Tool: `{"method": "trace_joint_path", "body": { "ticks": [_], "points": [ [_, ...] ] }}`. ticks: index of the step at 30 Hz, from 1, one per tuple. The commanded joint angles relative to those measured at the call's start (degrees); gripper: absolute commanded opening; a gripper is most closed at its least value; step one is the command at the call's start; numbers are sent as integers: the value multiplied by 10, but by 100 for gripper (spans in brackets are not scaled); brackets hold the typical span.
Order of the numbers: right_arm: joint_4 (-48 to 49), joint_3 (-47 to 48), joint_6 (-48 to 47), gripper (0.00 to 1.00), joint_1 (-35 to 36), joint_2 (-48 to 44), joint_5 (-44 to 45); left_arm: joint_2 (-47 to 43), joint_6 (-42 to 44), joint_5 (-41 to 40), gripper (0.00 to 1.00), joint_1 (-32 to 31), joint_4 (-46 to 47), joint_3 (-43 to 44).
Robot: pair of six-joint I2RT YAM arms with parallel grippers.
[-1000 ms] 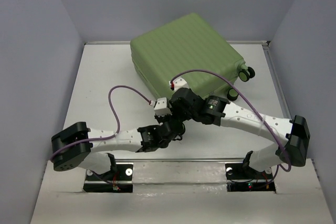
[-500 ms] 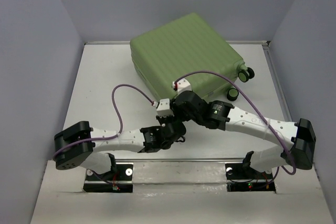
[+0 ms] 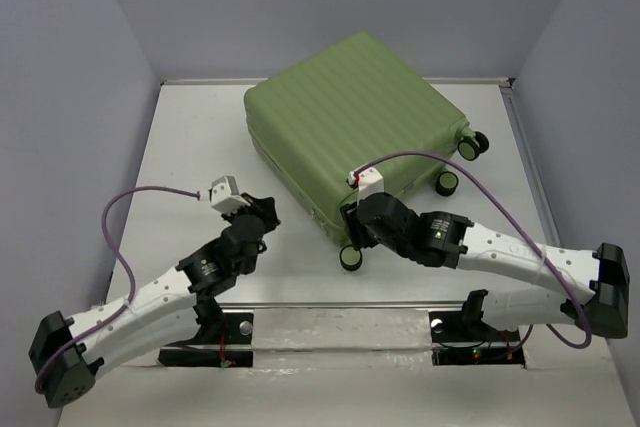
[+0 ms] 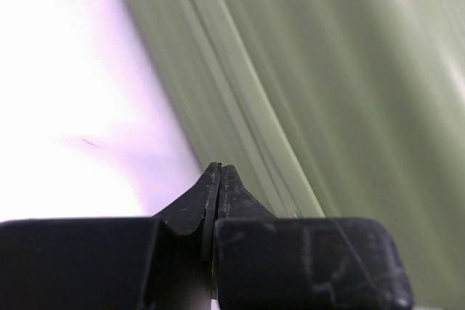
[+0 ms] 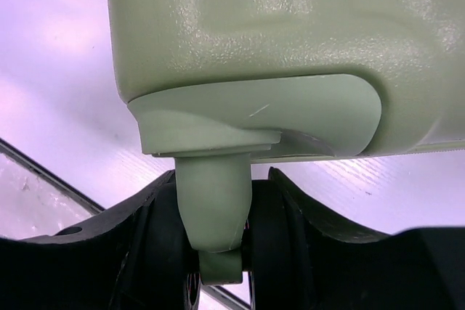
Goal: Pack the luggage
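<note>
White table, grey walls on three sides. Luggage lies flat and closed toward 12 o'clock on the table, turned a little askew, ribbed shell up. My right claw is part-way closed on the caster wheel at the case's 6 o'clock corner, one finger on each side of its green stem. My left claw is pinched fully together, holding nothing, tips pointing at the shell's side from about 8 o'clock.
</note>
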Motion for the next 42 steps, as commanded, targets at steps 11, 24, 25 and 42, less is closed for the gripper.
{"method": "trace_joint_path", "body": {
  "ticks": [11,24,25,42],
  "points": [
    [-20,-18,15,7,17,-3,-58,27,134,276,6,148,129,15],
    [-4,-19,24,7,17,-18,-28,-54,134,404,45,-15,138,-83],
    [-4,-19,24,7,17,-18,-29,-38,142,407,45,-17,155,-82],
    [-2,-27,25,7,17,-19,-37,136,217,328,41,-17,178,13]
  ]
}}
